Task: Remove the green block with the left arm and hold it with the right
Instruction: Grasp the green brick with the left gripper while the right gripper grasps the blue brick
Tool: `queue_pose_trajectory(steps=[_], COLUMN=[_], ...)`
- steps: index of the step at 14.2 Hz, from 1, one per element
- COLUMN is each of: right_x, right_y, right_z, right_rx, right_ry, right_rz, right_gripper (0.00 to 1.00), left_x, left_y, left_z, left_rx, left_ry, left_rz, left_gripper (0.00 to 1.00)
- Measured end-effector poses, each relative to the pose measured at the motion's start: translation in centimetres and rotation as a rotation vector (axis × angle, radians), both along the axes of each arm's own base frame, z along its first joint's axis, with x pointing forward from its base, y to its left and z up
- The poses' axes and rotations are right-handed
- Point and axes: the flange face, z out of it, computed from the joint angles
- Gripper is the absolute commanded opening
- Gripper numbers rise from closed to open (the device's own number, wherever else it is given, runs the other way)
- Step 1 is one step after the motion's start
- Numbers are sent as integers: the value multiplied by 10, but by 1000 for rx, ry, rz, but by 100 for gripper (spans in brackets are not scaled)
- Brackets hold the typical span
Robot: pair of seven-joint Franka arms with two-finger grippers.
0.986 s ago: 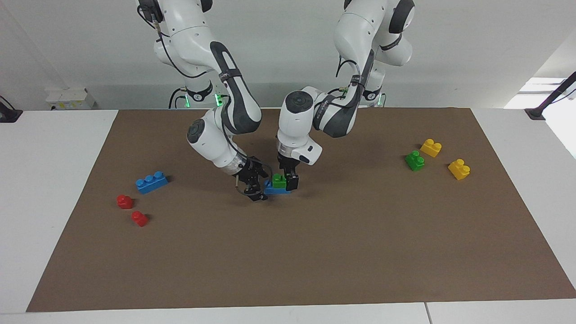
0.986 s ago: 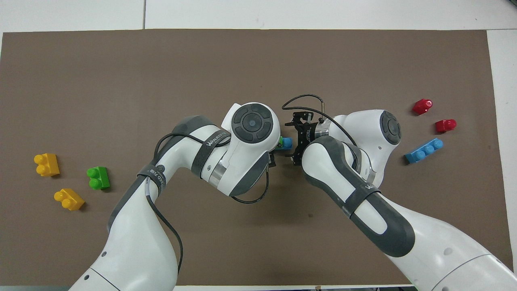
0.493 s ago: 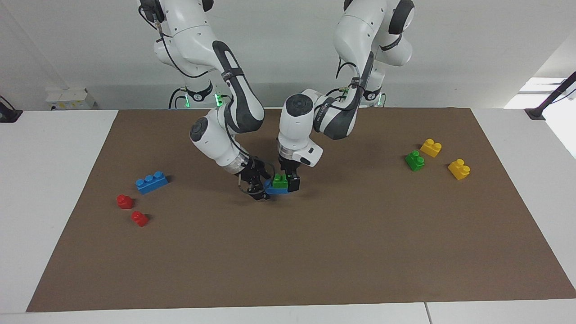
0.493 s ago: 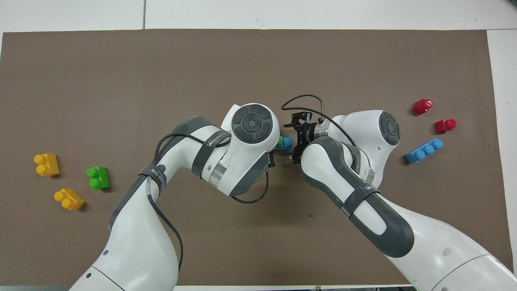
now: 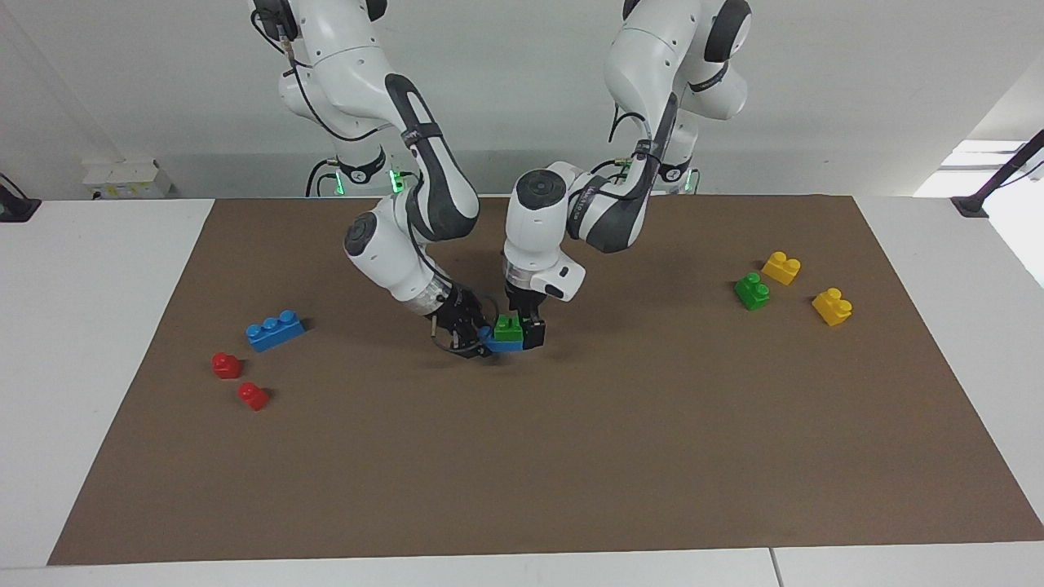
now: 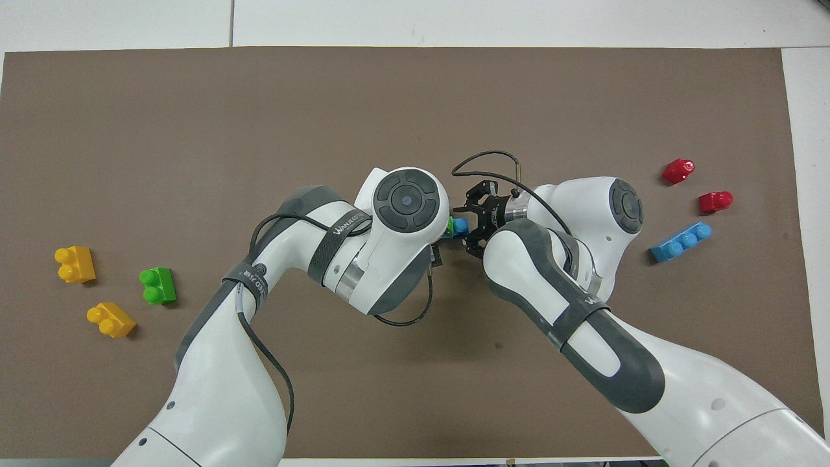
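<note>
green block (image 5: 508, 328) sits studs-up on a blue brick (image 5: 503, 344) at mid-tabletop, on the brown mat (image 5: 571, 456). in the overhead view only a sliver of the green block (image 6: 450, 225) and one end of the blue brick (image 6: 460, 226) show past the left arm's wrist.

left tool (image 5: 520, 326) points straight down onto the stack. one black finger stands against the side of the green block toward the left arm's end of the tabletop; the other finger is hidden by the block, so it cannot be told whether the grip is closed.

right tool (image 5: 471, 336), the one with the wire loop, comes in at a slant from the right arm's end. its tips are at the end of the blue brick; in the overhead view its fingers (image 6: 474, 245) are spread to either side of that end. whether they press on it cannot be told.

elsewhere on the mat:
- toward the right arm's end: a blue three-stud brick (image 5: 275, 329) and two red pieces (image 5: 227, 364) (image 5: 253, 395).
- toward the left arm's end: a darker green brick (image 5: 751, 290) and two yellow bricks (image 5: 780, 267) (image 5: 832, 306).
</note>
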Motion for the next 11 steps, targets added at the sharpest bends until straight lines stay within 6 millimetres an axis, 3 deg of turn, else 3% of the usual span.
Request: queue_pose_trajectory(steps=[2,8,10,11], right_x=[0,2,2,2], right_y=[0,-2,-2,-2], right_z=[0,0,0,0], right_rx=[-1,-5,-5,-6], right_ry=[-1,-16,-18,-18], right_rz=[-2,-12,-14,-14], right_gripper=[0,0,0,0], left_x=[0,-6,-6,-6], left_y=[0,-5,-5,-6], left_z=[-2,-6,-5,-5], left_rx=[0,0,-1,-4], left_ry=[0,-12,-15,-18], left_rz=[0,0,0,0], left_gripper=[100,100,85,85])
